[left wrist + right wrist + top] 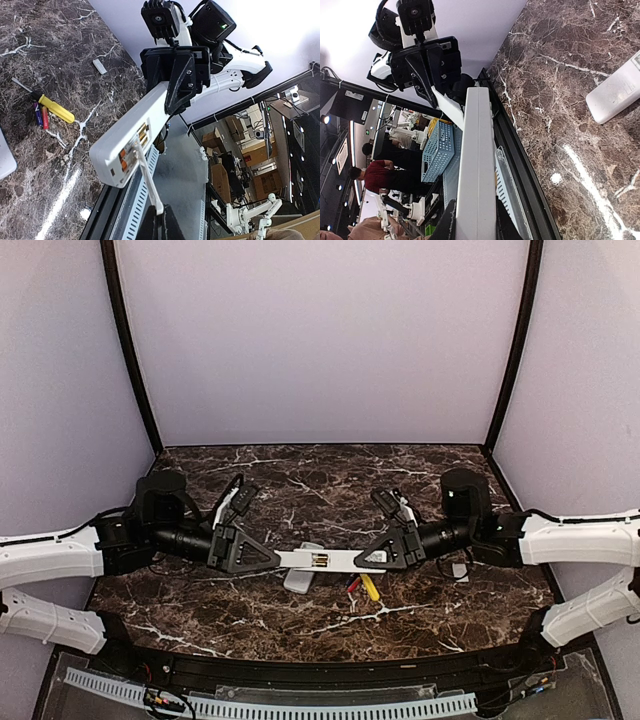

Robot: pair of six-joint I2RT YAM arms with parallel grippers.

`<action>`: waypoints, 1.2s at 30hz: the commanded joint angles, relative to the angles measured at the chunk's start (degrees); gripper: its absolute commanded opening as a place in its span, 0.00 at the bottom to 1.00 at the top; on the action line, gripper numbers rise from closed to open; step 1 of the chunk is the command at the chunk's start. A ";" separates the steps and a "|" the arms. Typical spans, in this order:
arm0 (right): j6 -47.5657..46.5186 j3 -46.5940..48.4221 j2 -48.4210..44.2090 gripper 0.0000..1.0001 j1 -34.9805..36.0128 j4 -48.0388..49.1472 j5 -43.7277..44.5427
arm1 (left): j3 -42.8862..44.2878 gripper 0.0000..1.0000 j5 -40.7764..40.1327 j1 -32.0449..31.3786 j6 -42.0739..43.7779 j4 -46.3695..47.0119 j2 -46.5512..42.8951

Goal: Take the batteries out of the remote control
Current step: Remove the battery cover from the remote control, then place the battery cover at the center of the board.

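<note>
Dark marble table [436,461], with the white remote control [335,559] held up off it between the two arms, level, back side facing up. The right gripper [358,558] was clamped tight on one end of it. The left gripper [157,217] was pinched fully closed on a thin white strip [147,182] that ran up to the other end, right at the open battery compartment [132,147].

Inside that compartment I could make out orange bits and gold spring contacts. Couldn't honestly tell whether any cells sat in there.

Two batteries [41,115], one blue and one red, lay side by side on the marble, touching or nearly touching the shaft end of a yellow-handled screwdriver [56,108], just below the raised remote in the top view. A small flat white cover [100,66] lay well apart from them, and a bigger white slab [303,577] rested under the remote. A blue basket [434,150] stood off the table; its contents weren't visible.
</note>
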 commanded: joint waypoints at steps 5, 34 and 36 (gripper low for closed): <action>-0.01 -2.37 -5.26 0.00 -2.41 1.85 1.88 | 1.86 0.00 -3.87 5.44 5.64 -16.31 -11.20; -5.26 -4.21 -13.33 0.00 -6.24 -5.34 8.09 | 0.83 0.04 -13.05 16.87 5.75 3.47 19.98; -4.58 -4.83 -13.47 0.00 -6.25 -4.02 8.19 | 1.30 0.04 -13.51 16.87 5.92 5.14 21.42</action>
